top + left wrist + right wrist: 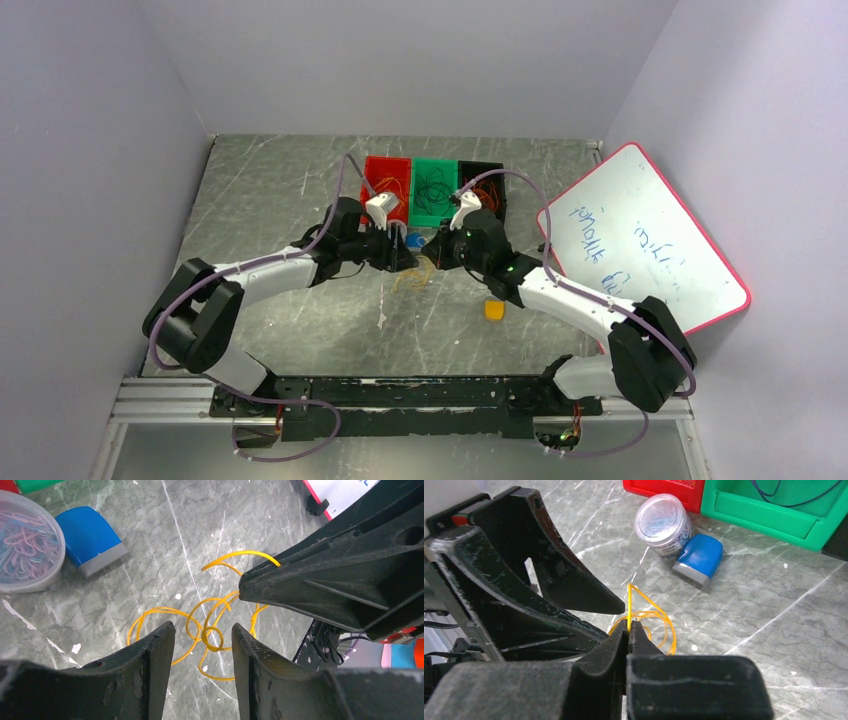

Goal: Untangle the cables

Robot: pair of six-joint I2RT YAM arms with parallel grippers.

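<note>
— Right claw [629, 626] first: is it holding anything?
— Yes. Its fingers are pressed together on a strand of the yellow-orange cable [215, 636]. In the right wrist view the strand stands straight up from between them, low in the middle of the frame.
— And the left claw [202, 630]?
— Apart. From its own camera, the two fingers frame the knot of yellow-orange loops lying on the marbled grey worktop [165, 545]. I cannot tell whether either finger touches a loop.
— Where is that cable overall?
— At the centre of the overhead view, just below where the two claws meet tip to tip. One arc rises off the worktop to the right claw's tip.
— Other cables?
— Dark cables [432, 190] lie in the green bin [764, 512], and red-orange cables [480, 190] in the black bin [497, 197]. Those two and a red bin [664, 487] stand in a row at the upper middle.
— Anything else nearby?
— A clear tub of paper clips [663, 522], with a blue block [700, 555] just beside it, sits between the bins and the claws. A small yellow block [493, 310] lies to the lower right of the cable. A red-rimmed whiteboard [640, 240] is slanted at the right.
</note>
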